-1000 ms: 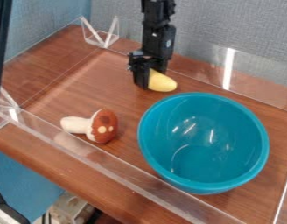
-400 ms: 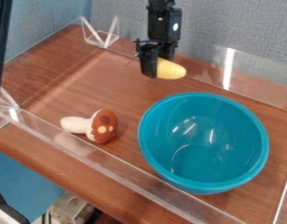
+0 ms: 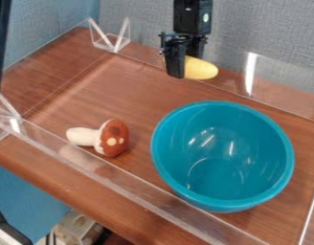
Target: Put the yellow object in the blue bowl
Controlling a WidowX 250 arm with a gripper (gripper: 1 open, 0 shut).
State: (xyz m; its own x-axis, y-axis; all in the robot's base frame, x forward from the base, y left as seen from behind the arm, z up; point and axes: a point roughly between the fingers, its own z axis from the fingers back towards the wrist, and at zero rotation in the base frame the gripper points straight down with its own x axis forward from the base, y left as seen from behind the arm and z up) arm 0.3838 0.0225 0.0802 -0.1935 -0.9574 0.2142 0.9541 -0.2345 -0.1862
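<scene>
The gripper is seen at the twelve o'clock side of the wooden table, its dark jaws closed partway around the yellow object, a small rounded toy that sticks out to the right of the fingers. The toy is held clear of the tabletop, above and behind the far rim of the blue bowl, which is set toward five o'clock and is by far the largest item in view.

The step in hand is judged to be the carry: the toy is gripped and lifted, but not yet brought over the bowl's opening. What the next move calls for, by this reading, is travel toward five o'clock until the toy is centred over the basin, after which the jaws can be parted; a release made too early would be likely to drop the toy on the table behind the rim.

The bowl is shown empty, its glossy inside marked only by highlights. A toy mushroom is left lying on its side at eight o'clock, well apart from the bowl's left edge.
</scene>
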